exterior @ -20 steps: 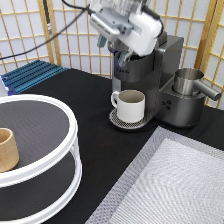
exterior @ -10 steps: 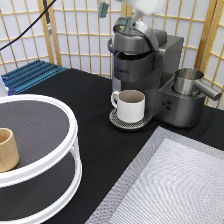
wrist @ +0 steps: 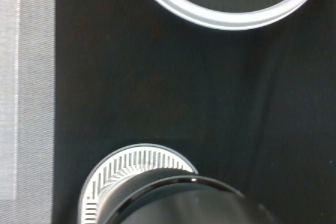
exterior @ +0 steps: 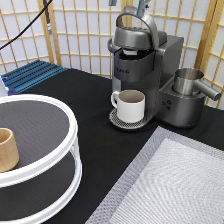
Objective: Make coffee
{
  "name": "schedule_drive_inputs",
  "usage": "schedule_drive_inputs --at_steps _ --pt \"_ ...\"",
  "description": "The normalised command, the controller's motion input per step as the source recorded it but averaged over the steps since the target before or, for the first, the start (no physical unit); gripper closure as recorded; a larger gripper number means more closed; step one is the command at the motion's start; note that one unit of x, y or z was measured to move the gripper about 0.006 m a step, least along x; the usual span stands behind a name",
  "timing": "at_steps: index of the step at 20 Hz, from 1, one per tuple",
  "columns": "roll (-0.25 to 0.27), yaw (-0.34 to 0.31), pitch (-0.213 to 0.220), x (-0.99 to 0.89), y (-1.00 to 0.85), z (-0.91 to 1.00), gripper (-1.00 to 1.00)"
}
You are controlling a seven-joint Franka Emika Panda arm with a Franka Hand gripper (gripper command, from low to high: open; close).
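Gripper mostly out of the exterior view, fingertips just showing at the top edge; glossy cream mug sits under the grey coffee machine.

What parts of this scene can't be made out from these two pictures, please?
- Gripper: in the exterior view only a sliver shows at the top edge, so open or shut is unknown.
- Coffee pod: seen in neither view; the camera angle hides the coffee maker's chamber.
- Mug: contents hidden by the camera angle in the exterior view.
- Wrist view: shows only the drip tray, part of the machine, the black tabletop, the grey mat's edge and a white round rim.
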Motion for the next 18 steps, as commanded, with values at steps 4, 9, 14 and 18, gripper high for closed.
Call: schedule_drive_inputs --at_steps 4,9,14,18 --pt "-0.070 -0.038 -0.118 0.15 -0.33 -0.35 -1.00" --pt "-0.105 -0.050 -0.055 0.33 -0.21 -0.38 -1.00" --pt "-0.158 -0.086 -0.044 0.13 -0.08 -0.59 -1.00" --pt "-0.119 -0.100 -0.088 -0.25 -0.34 -0.76 -1.00"
